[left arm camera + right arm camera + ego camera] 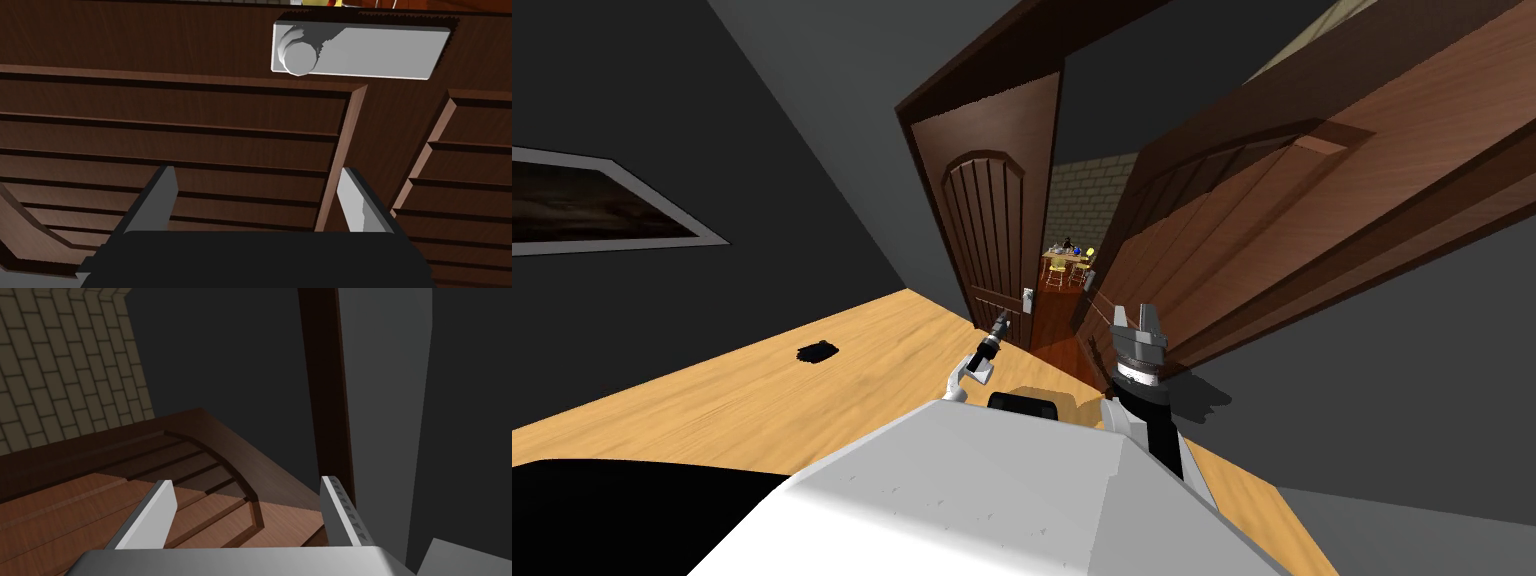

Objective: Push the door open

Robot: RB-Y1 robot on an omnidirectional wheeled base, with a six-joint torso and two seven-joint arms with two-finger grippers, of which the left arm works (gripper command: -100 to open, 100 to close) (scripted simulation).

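With the left claw (258, 175) spread and the dark brown panelled wooden door (200, 130) close ahead of its fingertips, grey knobbed handle plate (360, 50) just beyond, contact seems near; next, press straight forward; the right claw (247, 484) hangs spread.

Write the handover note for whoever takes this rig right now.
Left gripper: open, empty, facing the left door near its grey handle plate.
Right gripper: open, empty, by the right door.
Done: both doors stand ajar, and the gap between them shows a table beyond.
Left: push the doors wider. I cannot tell whether either gripper touches a door.
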